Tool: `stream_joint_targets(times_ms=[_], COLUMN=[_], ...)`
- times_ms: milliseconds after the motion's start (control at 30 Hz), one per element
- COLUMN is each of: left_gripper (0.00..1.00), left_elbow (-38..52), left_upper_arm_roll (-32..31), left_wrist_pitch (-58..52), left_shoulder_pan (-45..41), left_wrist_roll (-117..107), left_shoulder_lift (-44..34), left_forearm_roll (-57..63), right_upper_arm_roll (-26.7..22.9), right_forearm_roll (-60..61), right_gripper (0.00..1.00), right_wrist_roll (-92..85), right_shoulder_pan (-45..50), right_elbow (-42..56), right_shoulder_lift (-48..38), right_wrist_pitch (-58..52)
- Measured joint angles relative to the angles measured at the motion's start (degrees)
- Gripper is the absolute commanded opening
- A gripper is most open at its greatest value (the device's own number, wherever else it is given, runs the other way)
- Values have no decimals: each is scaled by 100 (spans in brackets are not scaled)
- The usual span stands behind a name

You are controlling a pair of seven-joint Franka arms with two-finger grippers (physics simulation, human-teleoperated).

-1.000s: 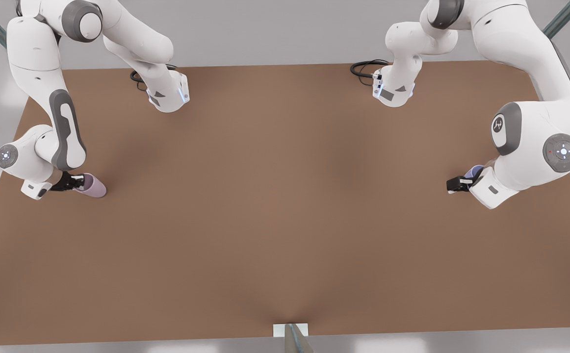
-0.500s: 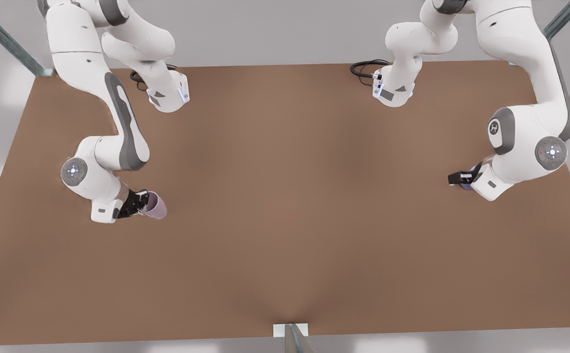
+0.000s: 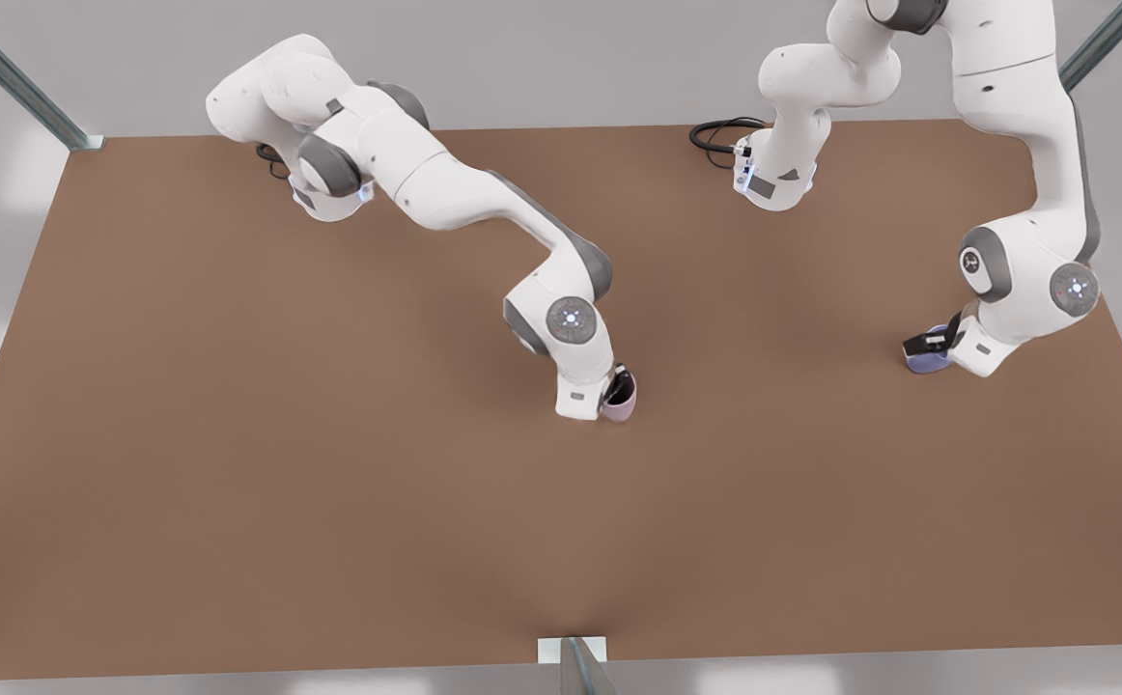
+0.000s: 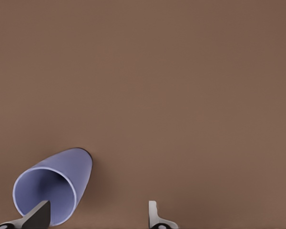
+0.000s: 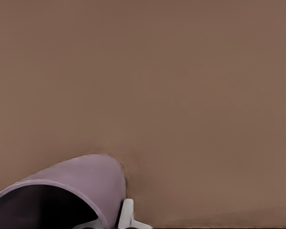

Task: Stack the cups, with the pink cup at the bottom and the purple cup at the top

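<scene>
Right gripper (image 3: 619,389): located just right of centre in the front view, at the end of the arm that reaches in from the upper left of the frame; its fingers are closed on the wall of the pink cup (image 3: 620,406), one white fingertip (image 5: 127,213) pressing the outside of the wall near the rim in the right wrist view, the other finger lying inside the dark mouth; the pink cup (image 5: 71,188) occupies the lower left corner of that view, its tapered body pointing toward the tabletop (image 5: 181,86); whether its base touches the surface cannot be told.

Left gripper (image 3: 930,341): located at the right of the front view, below the elbow of the arm that descends from the upper right corner; in the left wrist view its two fingers stand well apart at the bottom edge, a dark finger (image 4: 35,217) sitting in the mouth of the purple cup (image 4: 55,186) and a pale finger (image 4: 153,213) on bare tabletop clear of the cup wall; the gripper is therefore open, with nothing clamped.

Purple cup (image 3: 926,361): tilted, rim toward the wrist camera, at the lower left of the left wrist view; in the front view it sits just under the left gripper, far from the pink cup.

Tabletop (image 3: 329,483): plain brown; both arm bases stand along its upper edge in the front view.
</scene>
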Motion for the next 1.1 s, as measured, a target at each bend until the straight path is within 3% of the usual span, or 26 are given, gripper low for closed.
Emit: stream_joint_targets(times_ms=[333,400,433,467,900,967,1067,1100], left_gripper=[100,100,100,100,100,89,61,59], left_elbow=[-504,-548,-556,-564,-616,-615,-615,-615], left_upper_arm_roll=[251,273,285,296,318,318,318,318], left_wrist_pitch=[857,981,1032,1079,1354,1365,1376,1379], left_shoulder_pan=[-15,-22,-18,-15,59,83,122,125], left_wrist_roll=[690,803,856,905,1352,1396,1450,1467], left_shoulder_lift=[94,145,174,208,577,615,681,698], left_forearm_roll=[14,14,15,15,15,4,-11,-14], right_upper_arm_roll=[-100,-104,-104,-109,-308,-308,-330,-336], right_forearm_roll=[-12,-28,-45,-69,4,12,83,123], right_gripper=[21,53,66,72,73,73,73,74], right_wrist_roll=[2212,2533,2688,2840,4078,4197,4351,4397], right_shoulder_pan=[210,211,211,212,298,299,299,299], right_elbow=[-89,-93,-103,-138,-373,-385,-491,-564], right_shoulder_lift=[155,164,168,163,25,-9,-174,-313], right_wrist_pitch=[-243,-256,-254,-252,-158,-153,-150,-155])
